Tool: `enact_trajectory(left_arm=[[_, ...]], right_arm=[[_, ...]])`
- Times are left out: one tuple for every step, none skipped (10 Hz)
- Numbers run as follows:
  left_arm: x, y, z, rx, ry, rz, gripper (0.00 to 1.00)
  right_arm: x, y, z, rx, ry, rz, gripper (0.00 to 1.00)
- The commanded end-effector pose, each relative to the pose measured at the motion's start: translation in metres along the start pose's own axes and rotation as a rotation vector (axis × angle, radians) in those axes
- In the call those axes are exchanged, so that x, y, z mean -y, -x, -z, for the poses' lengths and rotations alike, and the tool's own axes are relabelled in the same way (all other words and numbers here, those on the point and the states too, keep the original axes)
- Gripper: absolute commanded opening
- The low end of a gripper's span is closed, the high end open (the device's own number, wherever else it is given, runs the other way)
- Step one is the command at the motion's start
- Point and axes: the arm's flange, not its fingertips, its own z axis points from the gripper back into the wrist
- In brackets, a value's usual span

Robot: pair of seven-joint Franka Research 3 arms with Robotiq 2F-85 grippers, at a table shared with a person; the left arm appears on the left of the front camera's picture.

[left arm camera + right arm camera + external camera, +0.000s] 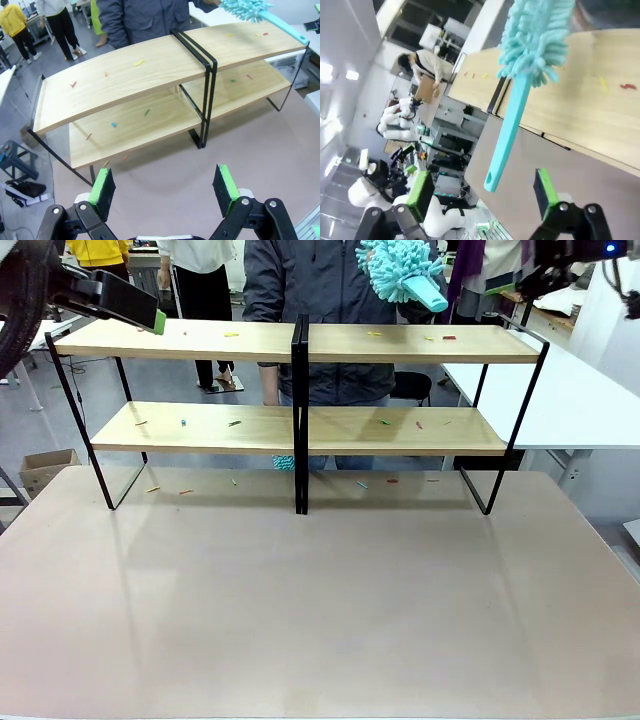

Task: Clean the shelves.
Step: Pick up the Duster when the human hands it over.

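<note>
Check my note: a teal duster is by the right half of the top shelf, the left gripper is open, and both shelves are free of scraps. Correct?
No. The shelves carry scraps: small coloured bits lie on both boards, as the left wrist view shows. The duster and the open left gripper are as noted.
</note>
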Motion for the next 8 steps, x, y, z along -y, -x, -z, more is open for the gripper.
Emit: enact_trajectory(left_arm=[[-0.001, 0.000, -0.001, 0.002, 0.000, 0.002, 1.00], [-0.001, 0.000, -0.001, 0.002, 0.000, 0.002, 1.00], [-0.001, 0.000, -0.001, 0.002, 0.000, 0.002, 1.00], [-0.001, 0.000, -0.001, 0.002, 0.000, 0.002, 1.00], [-0.001, 0.000, -0.001, 0.002, 0.000, 0.002, 1.00], [-0.001, 0.000, -0.001, 0.002, 0.000, 0.002, 1.00], [-0.001, 0.000, -0.001, 0.002, 0.000, 0.002, 1.00], [-0.001, 0.000, -0.001, 0.002, 0.000, 0.002, 1.00]], right_arm=[[0.000, -0.008, -0.008, 0.017, -0.010, -0.050, 1.00], [0.006, -0.014, 0.001, 0.010, -0.021, -0.049, 1.00], [0.011, -0.021, 0.010, 0.009, -0.030, -0.052, 1.00], [0.016, -0.029, 0.020, 0.002, -0.047, -0.052, 1.00], [0.018, -0.035, 0.027, 0.004, -0.048, -0.051, 1.00], [0.019, -0.042, 0.033, 0.001, -0.043, -0.040, 1.00], [0.020, -0.046, 0.037, 0.000, -0.049, -0.037, 1.00], [0.021, -0.049, 0.041, 0.001, -0.059, -0.034, 1.00]])
